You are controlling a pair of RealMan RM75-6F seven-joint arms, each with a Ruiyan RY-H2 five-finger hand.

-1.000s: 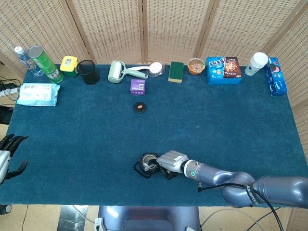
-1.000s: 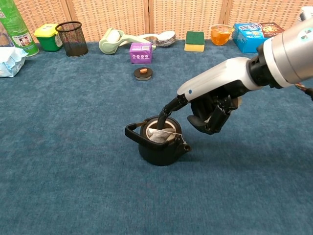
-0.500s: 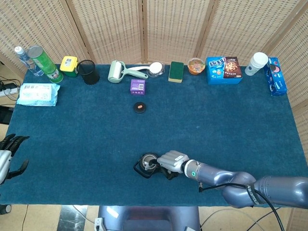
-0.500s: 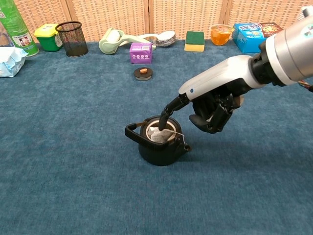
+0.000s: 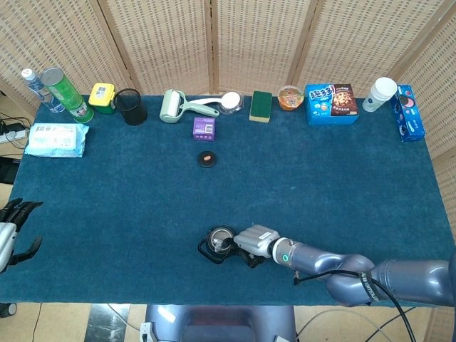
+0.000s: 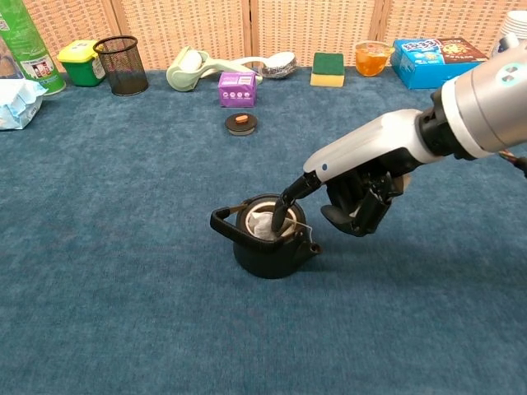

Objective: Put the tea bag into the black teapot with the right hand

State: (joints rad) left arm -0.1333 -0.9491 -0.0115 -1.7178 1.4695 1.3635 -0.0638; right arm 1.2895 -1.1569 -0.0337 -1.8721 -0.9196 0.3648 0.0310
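The black teapot (image 6: pixel 262 257) stands open near the table's front edge, also seen from the head view (image 5: pixel 211 251). The white tea bag (image 6: pixel 260 225) lies inside its opening, with its string over the rim. My right hand (image 6: pixel 356 196) hovers just right of the pot, one finger stretched down into the opening and touching the tea bag, the other fingers curled in. In the head view the right hand (image 5: pixel 255 239) sits against the pot's right side. My left hand (image 5: pixel 14 229) hangs off the table's left edge, fingers apart and holding nothing.
The teapot's lid (image 6: pixel 241 123) lies on the cloth behind the pot, near a purple box (image 6: pixel 236 88). Along the back edge stand a mesh cup (image 6: pixel 121 64), a lint roller (image 6: pixel 193 66), a green sponge (image 6: pixel 328 68) and snack boxes (image 6: pixel 432 59).
The right hand's stretched finger has dipped lower into the teapot's opening, onto the tea bag, and the hand has shifted slightly right. The left hand has not moved.
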